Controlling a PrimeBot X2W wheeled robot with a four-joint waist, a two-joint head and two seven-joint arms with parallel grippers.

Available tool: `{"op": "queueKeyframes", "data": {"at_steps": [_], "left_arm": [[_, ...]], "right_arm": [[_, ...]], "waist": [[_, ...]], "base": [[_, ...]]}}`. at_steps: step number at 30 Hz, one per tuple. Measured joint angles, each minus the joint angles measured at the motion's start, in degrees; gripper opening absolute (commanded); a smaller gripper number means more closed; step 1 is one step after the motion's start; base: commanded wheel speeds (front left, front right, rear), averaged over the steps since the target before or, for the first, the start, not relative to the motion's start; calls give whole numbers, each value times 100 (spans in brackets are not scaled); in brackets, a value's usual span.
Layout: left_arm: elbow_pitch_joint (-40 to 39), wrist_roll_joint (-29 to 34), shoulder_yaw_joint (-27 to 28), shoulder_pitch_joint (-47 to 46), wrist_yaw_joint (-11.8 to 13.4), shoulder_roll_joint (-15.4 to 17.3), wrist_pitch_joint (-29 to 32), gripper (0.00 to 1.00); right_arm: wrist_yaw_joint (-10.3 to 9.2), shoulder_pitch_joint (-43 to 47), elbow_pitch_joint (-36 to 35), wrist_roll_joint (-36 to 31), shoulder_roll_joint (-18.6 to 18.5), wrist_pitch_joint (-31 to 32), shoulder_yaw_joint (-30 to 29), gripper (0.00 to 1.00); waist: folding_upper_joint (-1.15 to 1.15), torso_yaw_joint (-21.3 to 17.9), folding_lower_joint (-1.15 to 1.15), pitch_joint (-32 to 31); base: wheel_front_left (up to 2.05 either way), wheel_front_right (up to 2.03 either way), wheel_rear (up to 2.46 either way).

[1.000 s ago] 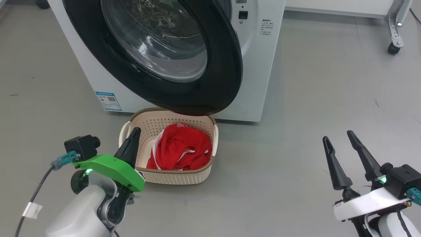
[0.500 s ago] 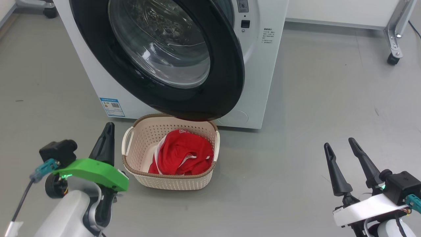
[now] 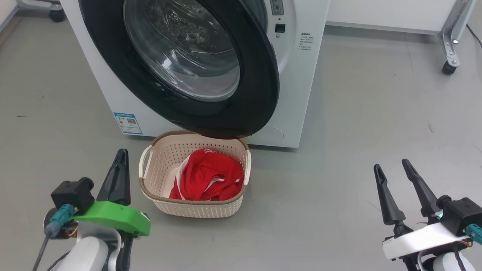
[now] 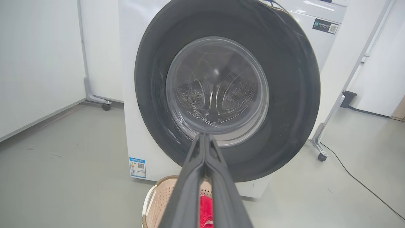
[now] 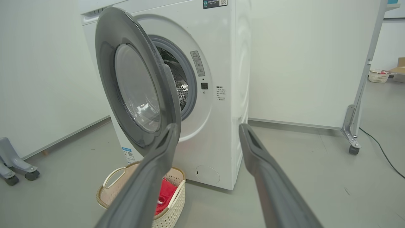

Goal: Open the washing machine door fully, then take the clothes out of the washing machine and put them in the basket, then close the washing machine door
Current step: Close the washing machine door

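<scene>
Your left end effector point(image 3: 121, 154), two long matte dark fingers pressed together into one tapered point, sits just left of the basket point(image 3: 196, 203). Your right end effector point(image 3: 391, 164) stands spread and empty, well to the right. The cream perforated plastic basket, brown woven-look rim, holds the soft red clothes point(image 3: 211, 175) below the glossy black round washing machine door point(image 3: 260, 75), which hangs ajar on the white washing machine point(image 3: 301, 75). A second ago the left tip lay over the basket's left rim; now it's clear of it
</scene>
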Motion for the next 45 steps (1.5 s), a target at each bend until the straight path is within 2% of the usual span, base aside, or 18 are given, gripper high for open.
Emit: {"op": "queueKeyframes", "data": {"at_steps": [3,4,6,22,45], "left_arm": [[-181,371,32,131,20,-7,0,0],[-243,523,30,177,36,-5,0,16],[-344,775,51,265,67,-11,0,100],[-556,1255,153,855,110,-339,-1,100],[-673,1671,292,1026,109,-543,-1,100]], "right_arm": [[0,1,-1,-10,27,0,-11,100],[0,1,-1,-22,33,0,-12,100],[0,1,-1,-41,38,0,-12,100],[0,2,-1,-49,66,0,-21,100],[0,2,10,-86,66,0,-38,100]], "waist": [[0,-11,0,6],[0,-14,0,8],[0,-22,0,12],[0,-55,0,73],[0,-100,0,125]], "base": [[0,0,0],[0,0,0],[0,0,0],[0,0,0],[0,0,0]]}}
